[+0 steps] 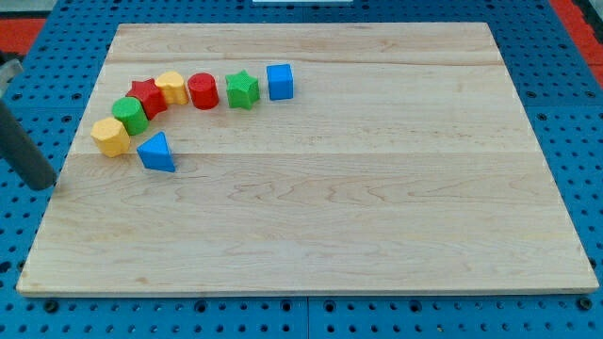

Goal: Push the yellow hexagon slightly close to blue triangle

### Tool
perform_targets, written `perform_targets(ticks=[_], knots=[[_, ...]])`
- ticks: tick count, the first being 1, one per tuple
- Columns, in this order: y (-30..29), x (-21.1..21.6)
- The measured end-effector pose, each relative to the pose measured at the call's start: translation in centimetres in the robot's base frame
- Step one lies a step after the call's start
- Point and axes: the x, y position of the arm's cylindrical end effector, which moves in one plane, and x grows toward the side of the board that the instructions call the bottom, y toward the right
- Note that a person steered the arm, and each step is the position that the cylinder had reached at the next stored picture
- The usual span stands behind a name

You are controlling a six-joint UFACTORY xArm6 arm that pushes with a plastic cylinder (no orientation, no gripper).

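The yellow hexagon [110,137] lies near the board's left edge. The blue triangle [156,153] lies just to its right and a little lower, a small gap between them. My rod comes in from the view's left edge, and my tip [41,185] stands off the board's left side, to the left of and below the yellow hexagon, touching no block.
An arc of blocks runs up and to the right from the hexagon: a green block [130,114], a red star [147,96], a yellow block [171,88], a red cylinder [203,90], a green star [242,89], a blue cube [280,82]. The wooden board [358,198] lies on a blue pegboard.
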Motion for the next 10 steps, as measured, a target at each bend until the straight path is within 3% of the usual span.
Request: perform_targets(ticks=[1, 3, 10], knots=[[0.1, -0.8], [0.4, -7.5], [8.1, -3.3]])
